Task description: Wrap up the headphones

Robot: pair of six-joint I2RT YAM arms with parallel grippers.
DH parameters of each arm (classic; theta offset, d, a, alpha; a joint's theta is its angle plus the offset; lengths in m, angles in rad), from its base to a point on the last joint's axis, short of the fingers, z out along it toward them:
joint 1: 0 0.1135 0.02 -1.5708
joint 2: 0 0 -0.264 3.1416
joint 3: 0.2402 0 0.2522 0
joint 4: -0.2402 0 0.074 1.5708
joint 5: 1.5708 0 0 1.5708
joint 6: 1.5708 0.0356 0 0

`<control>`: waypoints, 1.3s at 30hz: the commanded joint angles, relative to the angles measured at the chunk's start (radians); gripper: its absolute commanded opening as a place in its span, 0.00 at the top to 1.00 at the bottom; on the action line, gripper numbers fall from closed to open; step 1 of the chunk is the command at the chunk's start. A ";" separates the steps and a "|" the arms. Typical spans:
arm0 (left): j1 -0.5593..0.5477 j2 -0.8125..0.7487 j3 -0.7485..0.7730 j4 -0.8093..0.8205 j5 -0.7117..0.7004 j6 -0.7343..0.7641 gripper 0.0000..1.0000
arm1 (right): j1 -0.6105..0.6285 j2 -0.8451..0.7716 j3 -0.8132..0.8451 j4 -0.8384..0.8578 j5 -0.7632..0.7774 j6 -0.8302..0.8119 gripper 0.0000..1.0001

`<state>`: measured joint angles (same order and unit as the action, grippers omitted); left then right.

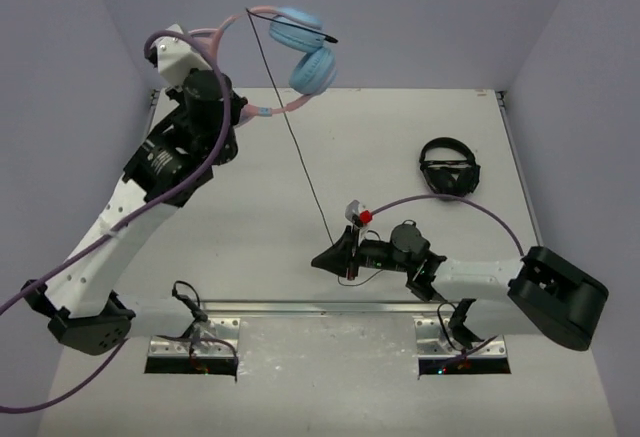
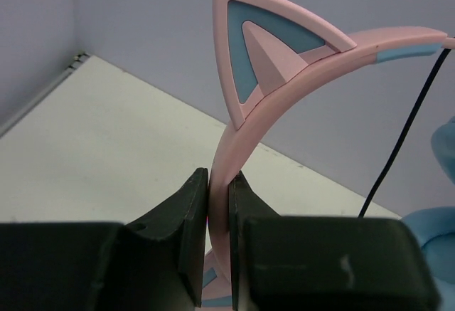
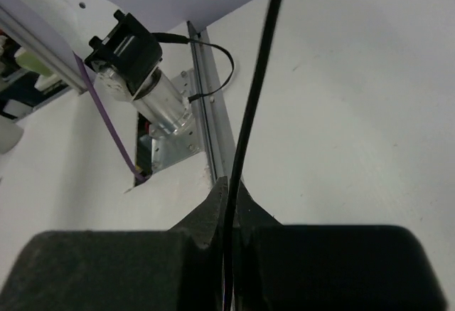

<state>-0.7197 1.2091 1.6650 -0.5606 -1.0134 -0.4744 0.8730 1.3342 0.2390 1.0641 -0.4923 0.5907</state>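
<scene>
The cat-ear headphones are held aloft over the far-left corner of the table, the pink headband clamped in the left gripper; their black cable is drawn taut and pinched in the closed right gripper

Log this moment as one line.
left gripper: shut on pink cat-ear headphones, aloft | right gripper: shut on thin black cable, taut | all-black headphones: on white table

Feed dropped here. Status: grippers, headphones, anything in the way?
Left gripper shut on pink headband; headphones held high. Right gripper shut on black cable, taut. All-black headphones sit right, clear of cable.
</scene>
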 commanded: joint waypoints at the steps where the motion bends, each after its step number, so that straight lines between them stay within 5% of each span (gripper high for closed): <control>1: 0.159 0.070 0.102 -0.004 0.111 -0.026 1.00 | 0.093 -0.158 0.009 -0.188 0.216 -0.155 0.99; 10: 0.250 0.196 0.070 0.053 0.090 0.042 1.00 | 0.311 -0.299 0.256 -0.716 0.490 -0.414 0.99; 18: 0.249 0.175 -0.440 0.530 0.402 0.491 1.00 | 0.322 -0.336 0.605 -1.041 0.685 -0.695 0.99; 25: 0.177 0.076 -0.841 0.855 0.774 0.745 1.00 | 0.109 -0.202 0.908 -1.223 0.653 -0.782 0.99; 29: 0.089 0.067 -0.850 0.797 0.841 0.803 1.00 | -0.052 -0.145 0.999 -1.277 0.659 -0.831 0.99; 39: 0.077 -0.111 -0.855 0.712 0.938 0.810 1.00 | -0.305 -0.050 1.028 -1.256 0.611 -0.850 0.99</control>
<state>-0.6399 1.1759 0.7780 0.1020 -0.1341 0.3271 0.6014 1.2675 1.2201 -0.2588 0.1272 -0.2230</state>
